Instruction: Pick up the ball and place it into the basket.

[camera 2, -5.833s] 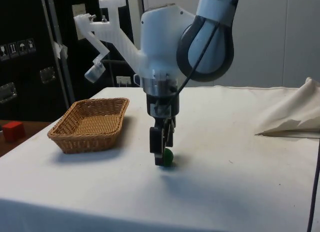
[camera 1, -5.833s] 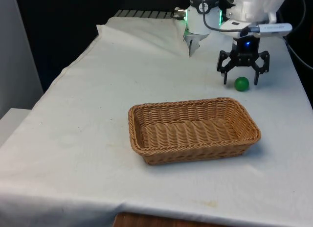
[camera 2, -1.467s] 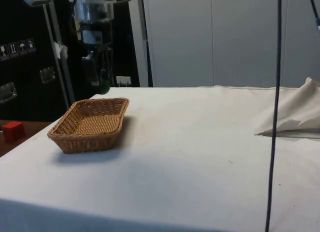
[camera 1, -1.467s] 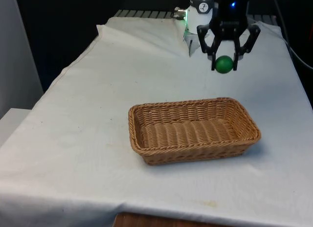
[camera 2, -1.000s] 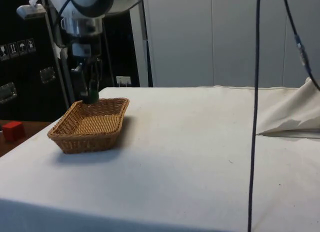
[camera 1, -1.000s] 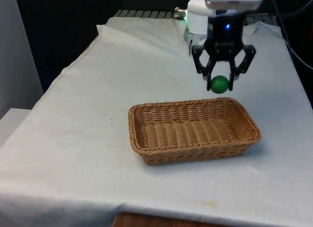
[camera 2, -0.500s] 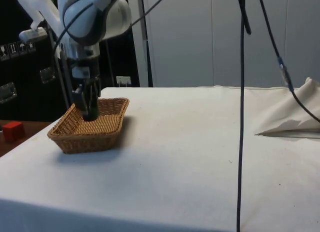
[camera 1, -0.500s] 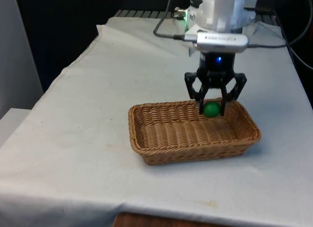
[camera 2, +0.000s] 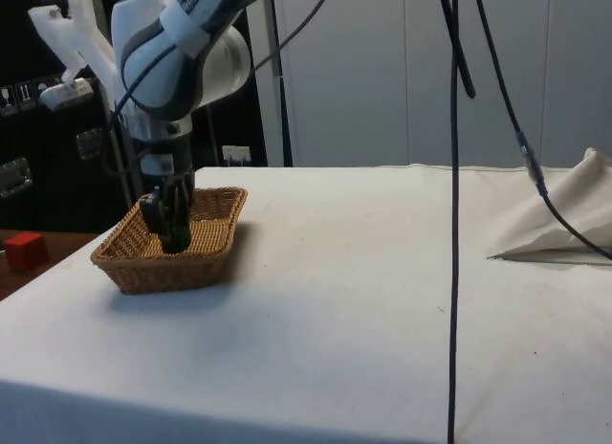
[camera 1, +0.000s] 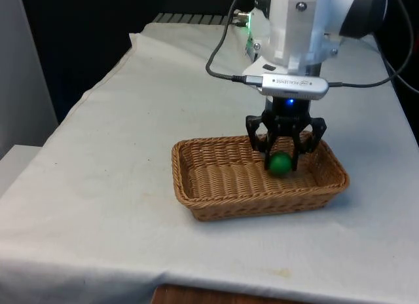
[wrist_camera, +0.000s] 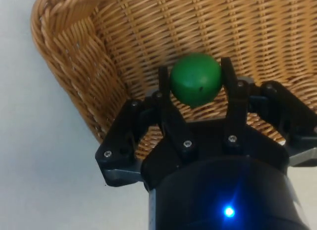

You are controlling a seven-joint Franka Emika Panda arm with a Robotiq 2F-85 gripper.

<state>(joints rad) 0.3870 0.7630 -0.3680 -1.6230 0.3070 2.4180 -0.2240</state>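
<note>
- the green ball [camera 1: 280, 163] sits pinched between the two black fingers of the gripper [camera 1: 281, 161], which hangs straight down inside the wicker basket [camera 1: 196, 199].
- the relation that matters: the ball is directly over the basket's woven floor, below the rim line in the front view, so release means only a short drop straight down. whether it already touches the floor cannot be told.
- in the front view the ball is toward the front view's right end of the basket, nearer the far wall than the near wall; the side view shows the gripper [camera 2: 175, 226] dipped into the basket [camera 2: 134, 267] among its walls.
- the basket is a long rectangle, its long axis running across the front view; there is plenty of floor on the front view's left of the ball for it to roll.
- in the wrist view the ball [wrist_camera: 195, 79] is smooth, round, plain mid-green with a tiny dark speck, held at its widest part by the fingers [wrist_camera: 165, 86], with the basket's weave [wrist_camera: 277, 31] close behind it.
- my judgement: the placing is nearly done; the next move calls for parting the fingers and lifting clear. a smooth ball may roll, but the walls should contain it.
</note>
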